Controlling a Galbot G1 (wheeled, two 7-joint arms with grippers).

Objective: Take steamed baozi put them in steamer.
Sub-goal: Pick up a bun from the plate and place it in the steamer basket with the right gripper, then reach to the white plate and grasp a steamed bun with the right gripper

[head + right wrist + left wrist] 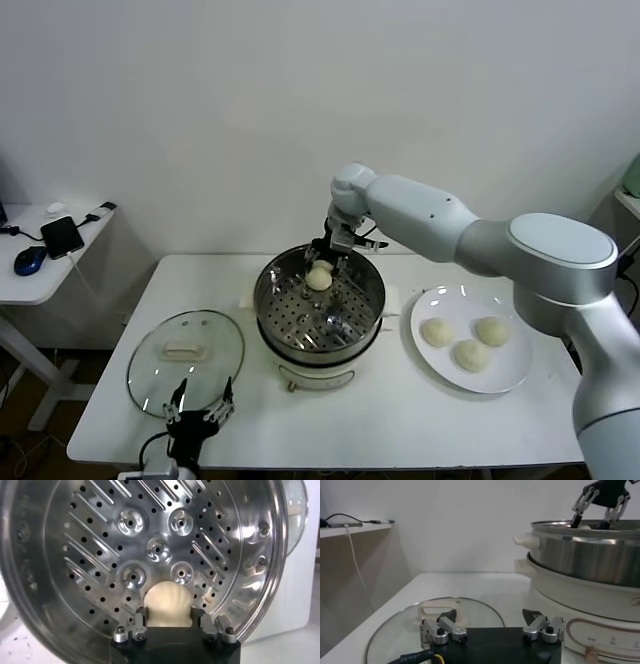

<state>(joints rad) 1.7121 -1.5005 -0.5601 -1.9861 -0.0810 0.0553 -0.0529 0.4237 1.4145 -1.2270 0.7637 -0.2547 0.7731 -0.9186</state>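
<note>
Head view shows the right gripper (320, 262) inside the steamer (320, 335) at its far rim, fingers (141, 616) part-open either side of a bun (318, 279) on the tray; grip unclear. Three buns (471, 354) lie on the plate (505, 383). Left gripper (200, 410) idles wide open over the lid (185, 362) on the worktop (420, 420)

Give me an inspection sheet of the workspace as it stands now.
Surface: white table, nothing spilled.
Steamer: centre of table, lid off, one baozi on the perforated tray at the far side.
Plate: right of steamer, three baozi left on it.
Clutter: glass lid lying flat left of steamer.
Right gripper: inside the steamer, fingers either side of the baozi; cannot tell if it grips.
Left gripper: open, at the lid's near edge.
Cables: on the side desk, with phone and mouse.
Surroundings: plain white wall.
</note>
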